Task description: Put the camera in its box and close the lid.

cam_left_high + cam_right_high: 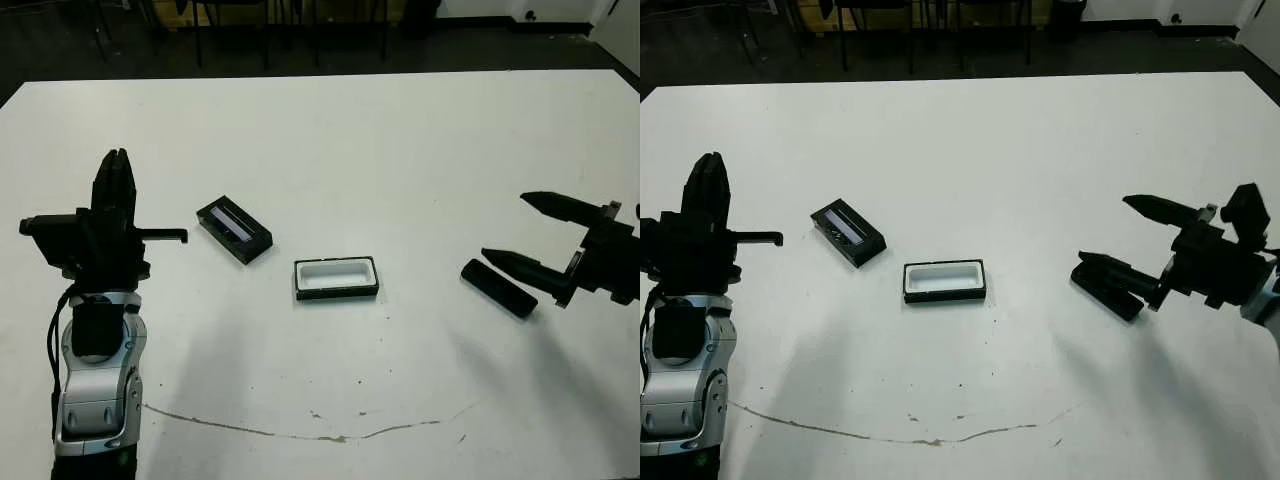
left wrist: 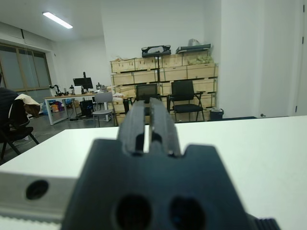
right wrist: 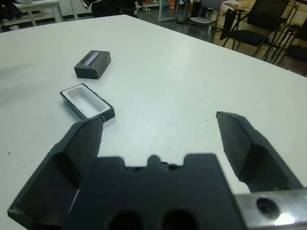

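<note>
Head views: on the white table (image 1: 400, 160), marked by a thin brown crack line (image 1: 300, 432) near its front edge, the open box (image 1: 336, 278) lies at centre, the lid (image 1: 234, 230) just left and farther back, and the camera (image 1: 498, 288) at right beneath the spread-fingered right gripper (image 1: 535, 236). Left wrist view: the left gripper (image 2: 149, 125), fingers pressed together and holding nothing, points toward a room with stacked wooden crates (image 2: 163, 69), office chairs (image 2: 183, 98) and a desk (image 2: 62, 98). Right wrist view: the right gripper's parted fingers (image 3: 249, 148) frame bare tabletop, with box and lid beyond.
</note>
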